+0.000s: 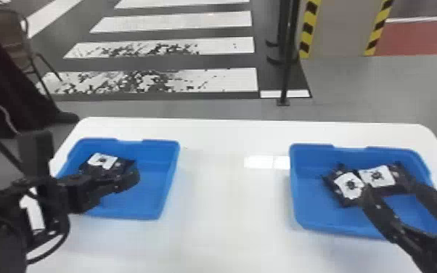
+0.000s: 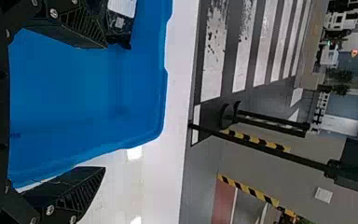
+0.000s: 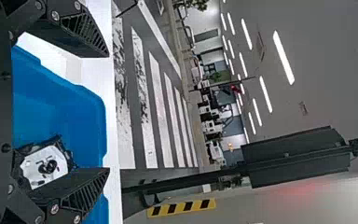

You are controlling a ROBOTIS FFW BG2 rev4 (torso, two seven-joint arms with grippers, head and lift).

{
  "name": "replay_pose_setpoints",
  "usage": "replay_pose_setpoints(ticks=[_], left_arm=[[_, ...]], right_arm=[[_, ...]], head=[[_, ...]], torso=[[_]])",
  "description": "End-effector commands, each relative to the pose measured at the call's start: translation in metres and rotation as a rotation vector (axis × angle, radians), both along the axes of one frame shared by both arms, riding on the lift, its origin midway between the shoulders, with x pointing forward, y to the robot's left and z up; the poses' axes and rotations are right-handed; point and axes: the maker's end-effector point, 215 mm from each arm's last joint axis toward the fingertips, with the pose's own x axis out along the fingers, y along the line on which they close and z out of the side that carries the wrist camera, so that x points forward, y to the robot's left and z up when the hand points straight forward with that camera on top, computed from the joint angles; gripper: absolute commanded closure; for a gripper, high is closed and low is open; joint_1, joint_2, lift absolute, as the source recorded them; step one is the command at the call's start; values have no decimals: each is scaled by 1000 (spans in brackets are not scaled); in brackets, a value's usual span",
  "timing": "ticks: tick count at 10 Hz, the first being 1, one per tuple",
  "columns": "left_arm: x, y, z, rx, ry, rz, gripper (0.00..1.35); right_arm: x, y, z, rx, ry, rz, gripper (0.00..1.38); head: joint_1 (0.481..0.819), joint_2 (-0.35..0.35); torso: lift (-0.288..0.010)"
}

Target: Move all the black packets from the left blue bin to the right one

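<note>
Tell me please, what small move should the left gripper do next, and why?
Probably shift the left gripper slightly toward the robot's left: its fingers are open, but the black packet in the left blue bin lies beside one finger, not between the two.

Can read no words, brands or numbers. Can see a white label (image 1: 101, 161) on a black packet (image 1: 124, 166) in the left blue bin (image 1: 161, 146), and white labels (image 1: 349, 185) on two black packets (image 1: 342, 200) in the right bin (image 1: 297, 196), with dark marks too blurred to read. Can spot yellow-and-black warning stripes (image 1: 308, 29) on the far right pillar (image 1: 341, 29).
</note>
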Motion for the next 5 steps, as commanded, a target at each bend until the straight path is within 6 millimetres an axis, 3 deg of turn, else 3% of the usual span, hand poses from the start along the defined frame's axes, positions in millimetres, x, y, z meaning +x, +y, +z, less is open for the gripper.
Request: replay_pose_setpoints(ticks=[1,2,5], left_arm=[[17,20,-7,14,26,48,154],[27,46,-9,39,41,107,154],[47,91,-22,65,106,203,153]], right_arm=[[-3,8,-7,16,20,15,170],[-3,12,-8,25,27,24,171],[-4,15,-16,36,46,31,173]], head=[[695,145],[695,156],[695,243]], torso=[[-150],[-150],[-150]])
